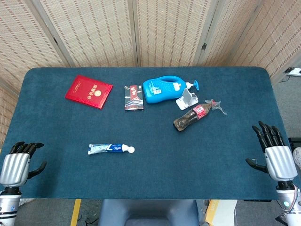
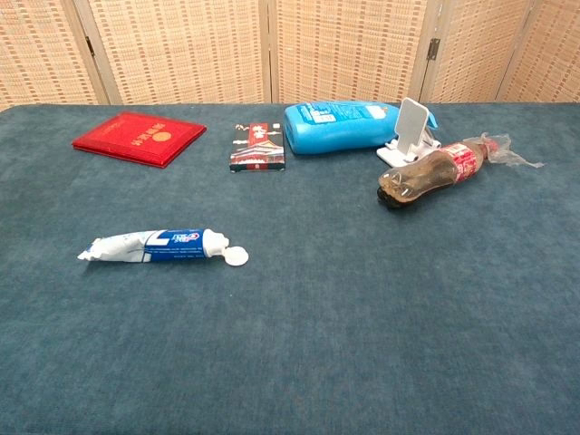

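A broad counter covered in dark teal felt carries a loose scatter of household goods, all of them laid flat except the phone stand, which stands upright. Largest is a bright blue plastic pump bottle on its side at the far centre, its nozzle pointing right toward a small white folding phone stand, which sits just beside it. At far left lies a red booklet with a gold emblem, closed, cover up. Right of centre a crushed clear cola bottle with a red label lies slantwise, crumpled clear film at its cap end. Between booklet and pump bottle rests a small dark printed packet. Nearer the robot, left of centre and well apart from the rest, a white-and-blue toothpaste tube lies lengthwise, cap to the right. The left hand hovers at the near left corner, fingers loosely curled and holding nothing; the tube is its nearest object. The right hand waits at the near right edge, fingers apart and extended, empty, nearest the cola bottle.
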`<act>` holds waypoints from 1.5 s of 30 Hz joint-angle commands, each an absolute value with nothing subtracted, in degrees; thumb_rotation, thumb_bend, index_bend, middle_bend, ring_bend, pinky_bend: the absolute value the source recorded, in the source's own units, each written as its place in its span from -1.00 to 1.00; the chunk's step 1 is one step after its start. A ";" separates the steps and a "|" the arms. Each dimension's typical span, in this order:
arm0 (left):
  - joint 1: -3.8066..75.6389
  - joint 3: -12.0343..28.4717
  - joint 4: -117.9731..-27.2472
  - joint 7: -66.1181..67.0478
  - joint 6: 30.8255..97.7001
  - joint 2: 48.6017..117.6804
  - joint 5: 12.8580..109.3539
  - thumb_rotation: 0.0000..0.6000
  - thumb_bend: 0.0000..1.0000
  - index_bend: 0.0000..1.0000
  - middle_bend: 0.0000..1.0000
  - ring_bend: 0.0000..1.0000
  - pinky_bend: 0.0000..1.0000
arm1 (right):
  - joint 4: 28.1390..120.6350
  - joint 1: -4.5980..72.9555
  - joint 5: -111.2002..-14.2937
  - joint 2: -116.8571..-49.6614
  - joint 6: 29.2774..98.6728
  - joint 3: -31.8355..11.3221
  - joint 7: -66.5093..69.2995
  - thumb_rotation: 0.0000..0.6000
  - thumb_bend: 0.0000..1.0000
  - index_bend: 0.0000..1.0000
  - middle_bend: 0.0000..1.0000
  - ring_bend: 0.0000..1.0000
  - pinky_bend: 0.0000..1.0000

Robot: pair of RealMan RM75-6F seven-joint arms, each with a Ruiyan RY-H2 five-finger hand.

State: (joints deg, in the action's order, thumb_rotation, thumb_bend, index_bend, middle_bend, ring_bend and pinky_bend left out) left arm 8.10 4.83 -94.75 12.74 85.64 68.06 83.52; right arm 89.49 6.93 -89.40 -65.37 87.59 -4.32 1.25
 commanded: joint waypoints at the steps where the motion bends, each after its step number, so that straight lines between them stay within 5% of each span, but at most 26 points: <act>1: 8.29 4.94 -94.66 12.93 85.30 68.15 83.25 1.00 -0.43 -0.31 -0.21 -0.30 -0.54 | 89.56 6.89 -89.30 -65.33 87.66 -4.44 1.40 1.00 -1.00 -1.00 -1.00 -1.00 -1.00; 11: 11.29 5.03 -94.80 10.41 81.61 67.58 85.49 1.00 -0.43 -0.43 -0.24 -0.33 -0.54 | 90.30 6.80 -90.36 -64.29 88.95 -4.87 1.55 1.00 -1.00 -1.00 -1.00 -1.00 -1.00; 29: 28.53 7.73 -94.24 13.60 58.16 75.31 81.56 1.00 -0.48 -0.72 -0.52 -0.56 -0.66 | 90.50 5.91 -90.82 -63.40 90.47 -4.95 2.81 1.00 -1.00 -1.00 -1.00 -1.00 -1.00; 38: 33.19 8.21 -89.40 18.89 52.80 81.66 74.69 1.00 -0.48 -0.64 -0.54 -0.55 -0.64 | 89.82 5.30 -90.83 -63.26 91.66 -5.22 4.46 1.00 -1.00 -1.00 -1.00 -1.00 -1.00; 45: 34.88 8.14 -84.99 24.91 53.41 85.51 71.06 1.00 -0.48 -0.38 -0.40 -0.38 -0.55 | 89.32 4.93 -90.64 -63.25 91.84 -5.15 4.95 1.00 -1.00 -1.00 -1.00 -1.00 -1.00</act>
State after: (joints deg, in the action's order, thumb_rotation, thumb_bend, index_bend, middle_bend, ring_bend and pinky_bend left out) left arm 34.30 8.20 -85.78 23.70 53.40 84.65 71.98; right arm 89.33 4.94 -90.65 -63.26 91.84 -5.14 4.94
